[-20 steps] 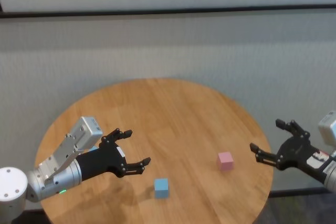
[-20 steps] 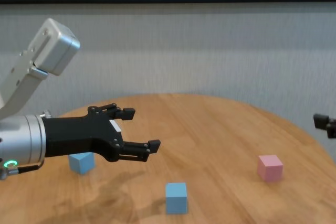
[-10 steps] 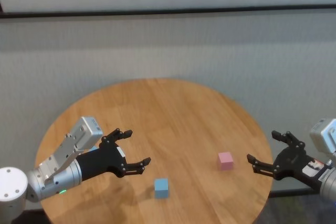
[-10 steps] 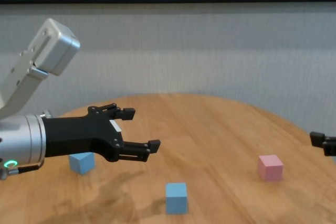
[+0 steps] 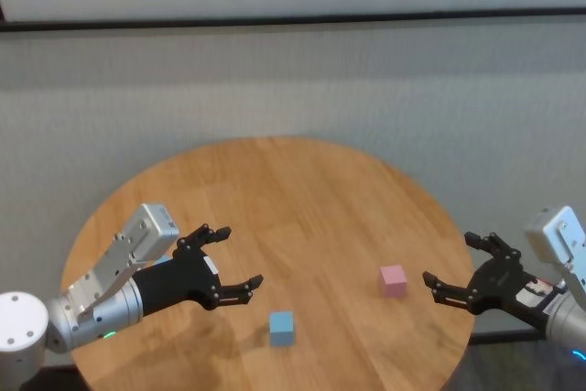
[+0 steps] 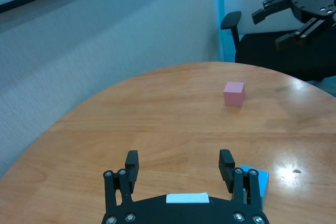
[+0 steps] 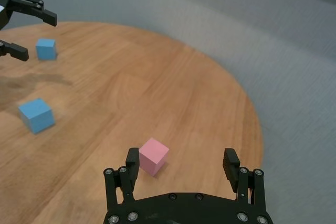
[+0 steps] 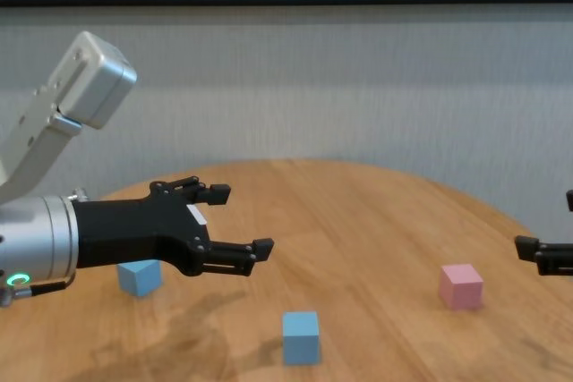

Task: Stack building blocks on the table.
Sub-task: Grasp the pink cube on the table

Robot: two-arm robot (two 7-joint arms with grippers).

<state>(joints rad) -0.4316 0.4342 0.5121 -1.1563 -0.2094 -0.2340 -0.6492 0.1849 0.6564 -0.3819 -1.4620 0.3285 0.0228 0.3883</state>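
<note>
Near the counter's [image 5: 302,190] right edge, your wide-open right tool [image 5: 455,274] sits just beside the pink block [image 5: 394,280], so a careless approach could knock it off (left tool [image 5: 224,264], also wide, hovers between both blue blocks [image 5: 282,326]).

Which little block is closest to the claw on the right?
The pink block. It sits just in front of the open right claw, while both blue blocks lie farther off toward the left claw.
</note>
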